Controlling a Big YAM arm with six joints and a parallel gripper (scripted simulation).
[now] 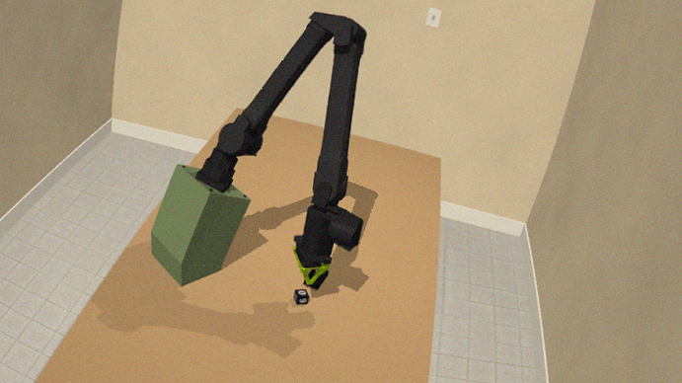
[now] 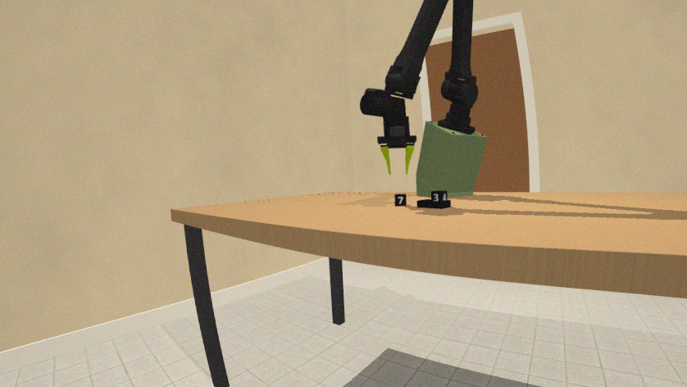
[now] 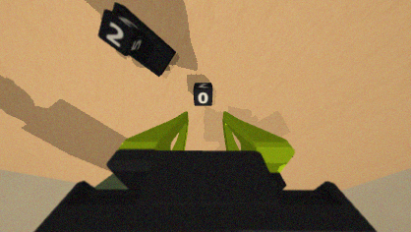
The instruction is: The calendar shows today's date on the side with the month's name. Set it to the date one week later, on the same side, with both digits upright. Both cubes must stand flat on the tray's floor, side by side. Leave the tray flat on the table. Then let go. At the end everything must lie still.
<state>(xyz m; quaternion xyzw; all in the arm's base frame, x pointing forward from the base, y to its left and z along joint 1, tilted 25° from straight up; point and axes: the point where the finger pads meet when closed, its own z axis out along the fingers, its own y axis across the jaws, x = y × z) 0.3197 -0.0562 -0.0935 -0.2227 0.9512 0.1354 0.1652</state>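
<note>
A loose black cube [image 1: 301, 296] [image 2: 399, 200] [image 3: 203, 94] stands on the table beside the tray. It shows a 7 in the exterior view and a 0 in the wrist view. The black tray [image 2: 425, 203] [image 3: 160, 62] lies on the table. A second black cube [image 2: 438, 196] [image 3: 114, 34] is at one end of it, showing a 3 and a partly seen 4 in the exterior view, and a 2 in the wrist view. My gripper [image 2: 398, 173] [image 3: 205, 115] is part-way open and empty, hanging well above the loose cube. In the top view the arm largely hides the tray.
The green arm base [image 1: 196, 230] [image 2: 451, 161] stands on the table [image 1: 357, 367] [image 2: 288, 216] behind the tray as seen in the exterior view. The arm's shadows fall across the table around the cube and tray.
</note>
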